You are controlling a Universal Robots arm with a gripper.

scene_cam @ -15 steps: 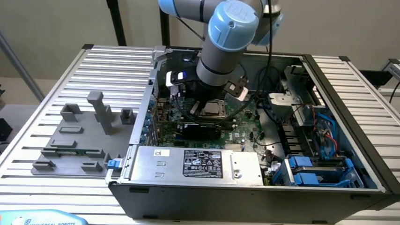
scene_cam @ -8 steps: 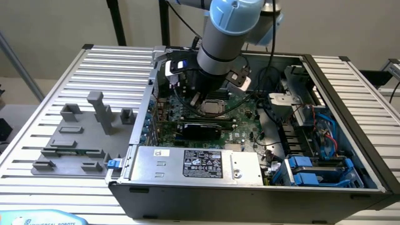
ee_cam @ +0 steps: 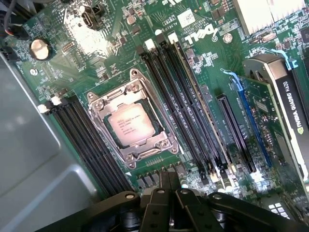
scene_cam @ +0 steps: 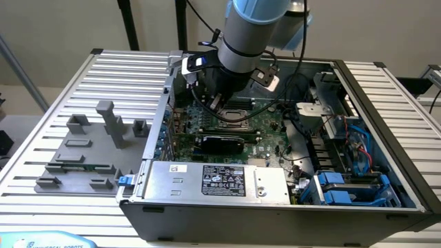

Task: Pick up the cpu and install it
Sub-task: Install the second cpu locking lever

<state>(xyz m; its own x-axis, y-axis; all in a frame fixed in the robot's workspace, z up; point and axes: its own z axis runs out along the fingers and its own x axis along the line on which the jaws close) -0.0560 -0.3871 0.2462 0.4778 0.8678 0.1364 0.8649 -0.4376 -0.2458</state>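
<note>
Silver cpu (ee_cam: 129,124) is sitting in the socket (ee_cam: 131,121).
The clenched, empty gripper (ee_cam: 169,193) is hovering at 5 o'clock; I would be checking it lies flat.

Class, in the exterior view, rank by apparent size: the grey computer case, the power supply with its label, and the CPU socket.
1. Computer case
2. Power supply, nearer the camera, so perhaps flattered
3. CPU socket, partly hidden by the arm

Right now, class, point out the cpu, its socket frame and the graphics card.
cpu (ee_cam: 129,124), wrist view, middle of its silvery top.
socket frame (ee_cam: 103,103), wrist view, metal corner.
graphics card (ee_cam: 289,111), wrist view, black shroud.
</note>
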